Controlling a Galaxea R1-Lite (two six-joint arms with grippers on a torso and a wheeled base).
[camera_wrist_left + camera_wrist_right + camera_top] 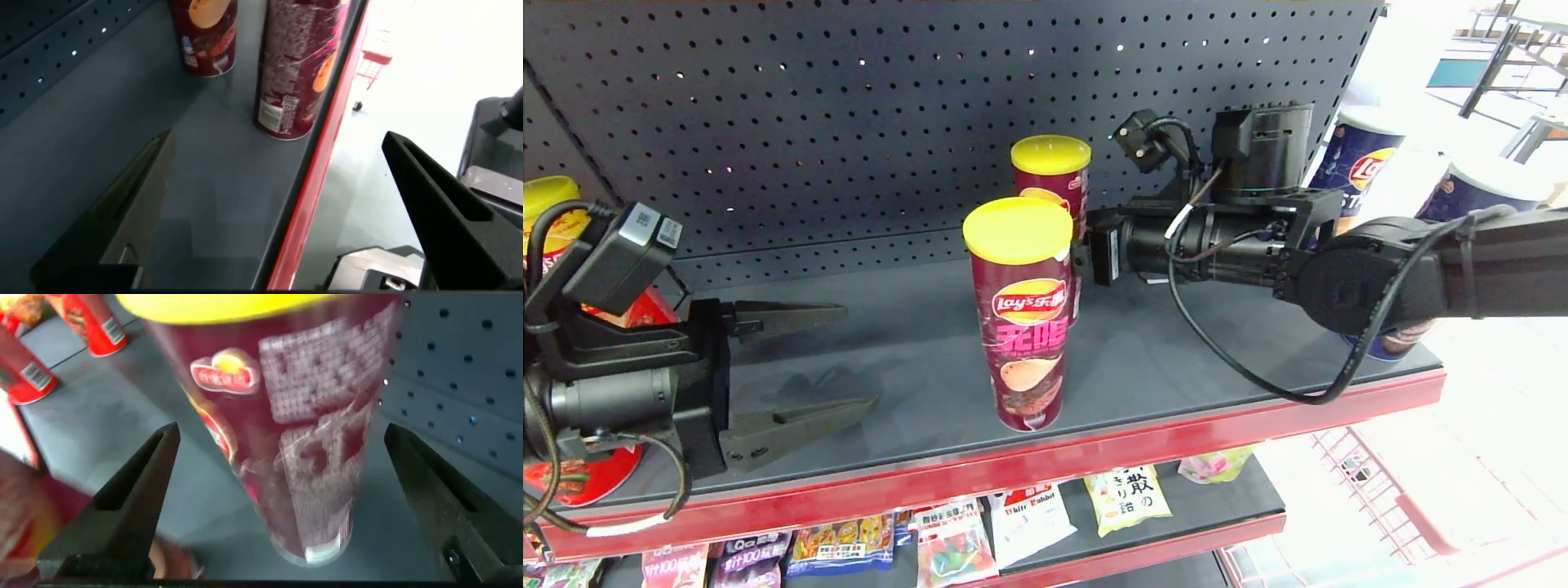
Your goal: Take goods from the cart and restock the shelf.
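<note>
Left gripper [862, 355], nearest the head camera, hangs level over the shelf [1176, 437]. Its jaws are spread wide with nothing between them. Beyond their tips, near the shelf's red front lip, stands the front crisp can [1021, 314]. It is maroon with a yellow lid, upright, and apart from both grippers. Just behind it stands the rear crisp can [1052, 184], of the same kind and also upright on its base. Right gripper [282, 431] lies level at that can, coming from the robot's right. Its jaws are parted, one on each side of the rear crisp can, and the right wrist view shows a gap at either flank, so no grip is applied. Behind the wrist end of those jaws, blue crisp cans [1356, 159] stand at the shelf's end by the pegboard [849, 122].

Progress, as judged: two maroon cans are shelved, and the rear one appears set down and free of any hold. Remaining: drawing the right arm clear and fetching more goods from the cart [1372, 490], which sits low and well apart from both jaws. Its contents cannot be made out.
</note>
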